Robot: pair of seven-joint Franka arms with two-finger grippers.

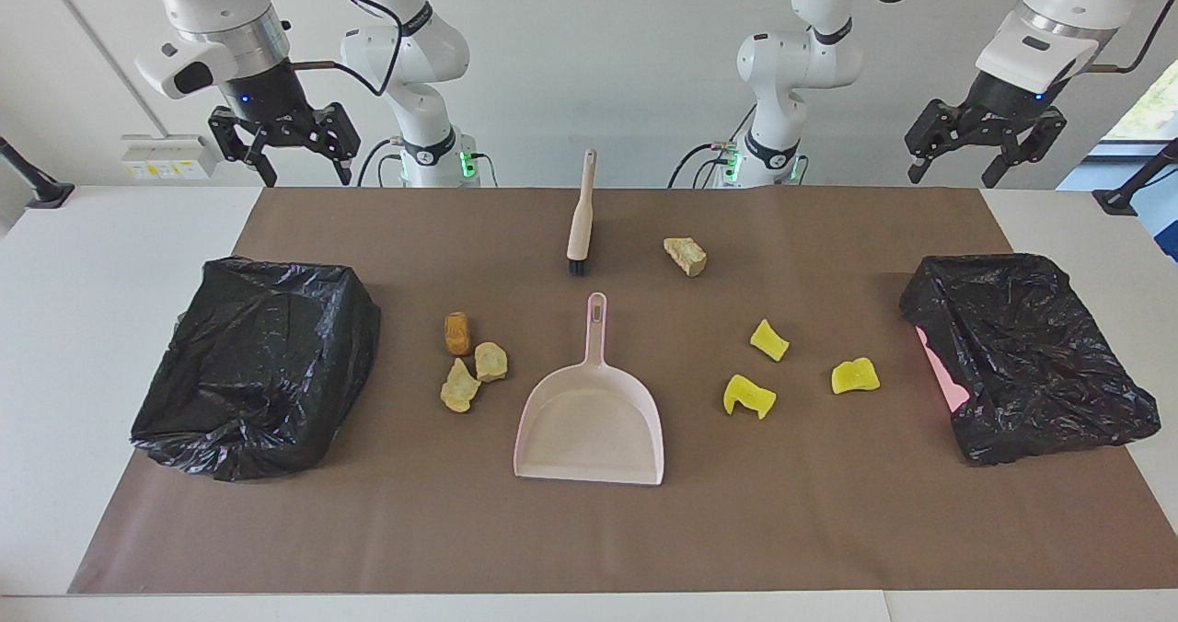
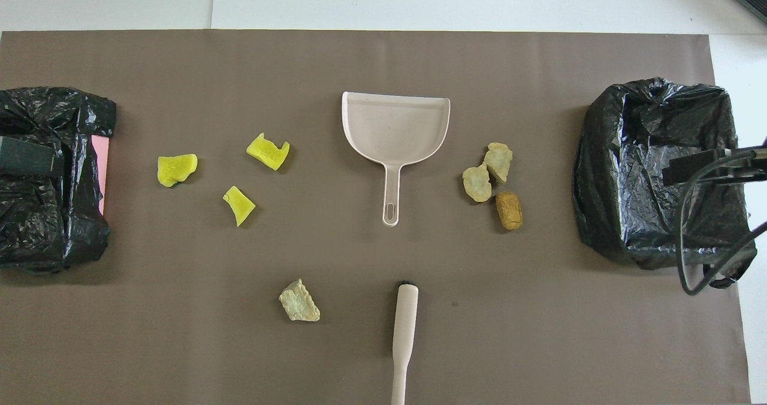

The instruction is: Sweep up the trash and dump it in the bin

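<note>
Seven trash lumps lie on the brown mat. Three yellow chunks (image 1: 769, 339) (image 2: 238, 205) lie beside the dustpan toward the left arm's end. Three tan pieces (image 1: 490, 362) (image 2: 498, 160) cluster beside it toward the right arm's end. One tan piece (image 1: 686, 256) (image 2: 299, 301) lies beside the brush. The pale pink dustpan (image 1: 592, 410) (image 2: 395, 126) lies flat at mid-table, handle toward the robots. The brush (image 1: 581, 217) (image 2: 404, 327) lies nearer the robots. My right gripper (image 1: 308, 178) and left gripper (image 1: 952, 180) hang open and empty, raised above the bins at the mat's ends, both arms waiting.
Two bins lined with black bags stand at the mat's ends: one (image 1: 258, 364) (image 2: 659, 171) toward the right arm's end, one (image 1: 1026, 355) (image 2: 48, 177) toward the left arm's end, with pink showing at its inner side.
</note>
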